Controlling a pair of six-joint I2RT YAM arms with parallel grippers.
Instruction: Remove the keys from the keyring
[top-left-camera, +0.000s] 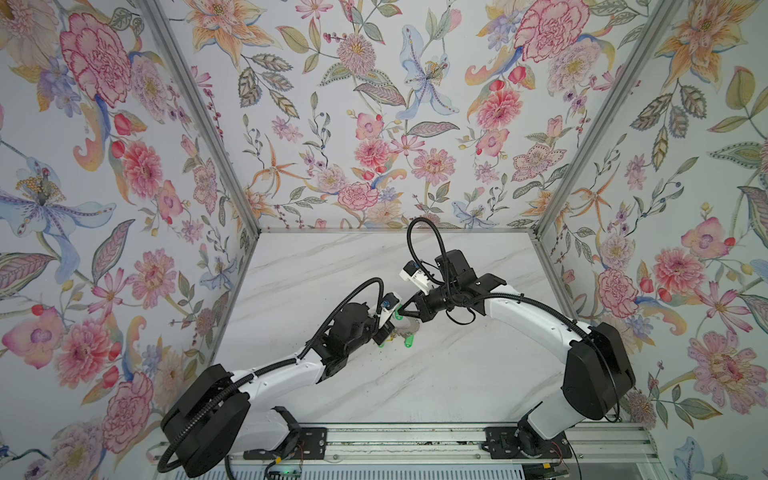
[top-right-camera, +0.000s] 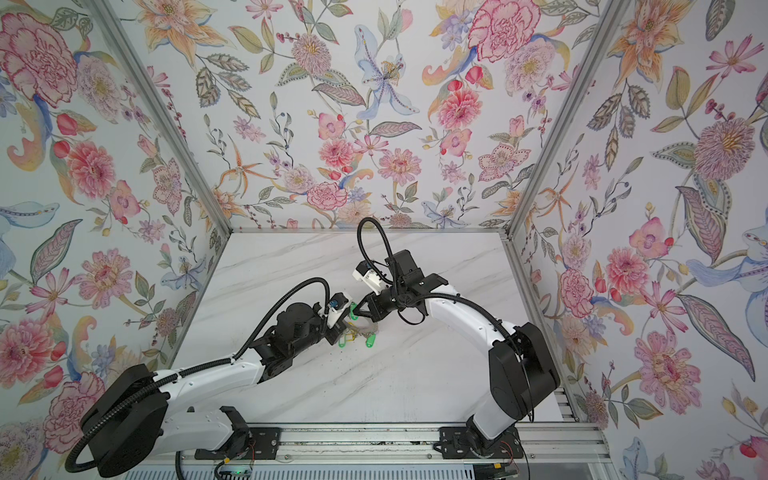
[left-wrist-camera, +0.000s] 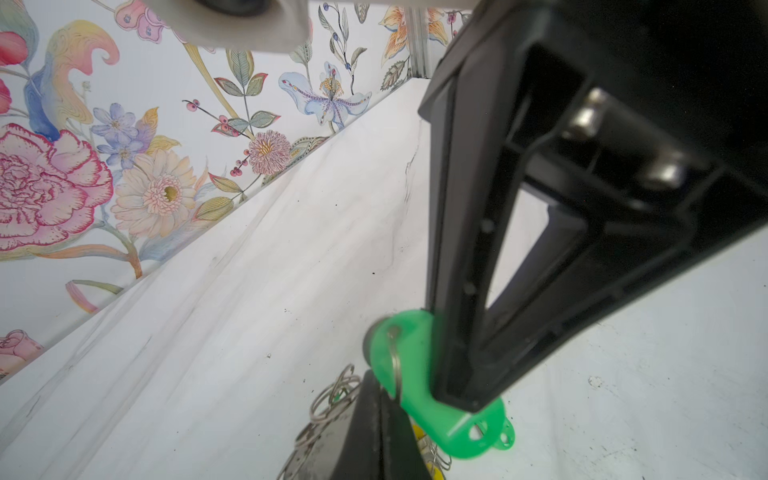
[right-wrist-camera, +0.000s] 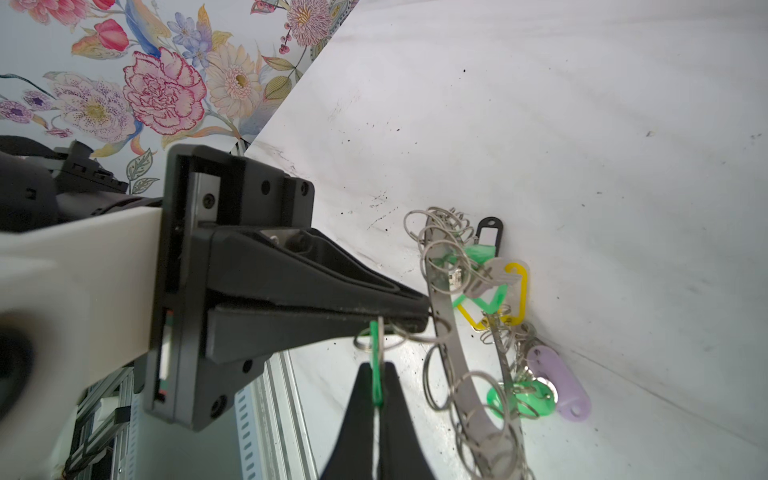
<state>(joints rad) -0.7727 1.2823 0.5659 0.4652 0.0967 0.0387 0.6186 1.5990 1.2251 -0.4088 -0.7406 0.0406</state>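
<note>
Closest in the right wrist view, the right gripper (right-wrist-camera: 377, 376) has its jaws pressed onto a green key (right-wrist-camera: 375, 343), whose tag is seen edge-on. The left wrist view shows a wire loop (left-wrist-camera: 398, 365) through the tag's hole. Just beside it, the left gripper (right-wrist-camera: 424, 318) is clamped tight on the rim of the keyring (right-wrist-camera: 444, 307), which stands on edge. The ring carries the other keys (right-wrist-camera: 559, 384) on its far side, with yellow, black, lilac and green tags hanging above the table (right-wrist-camera: 582, 124). In both top views the cluster hangs over the middle of the marble. Bare surface runs from it to the far wall (top-left-camera: 374, 124), to both side walls and to the near rail (top-left-camera: 415, 434). The two grippers' tips nearly meet.
</note>
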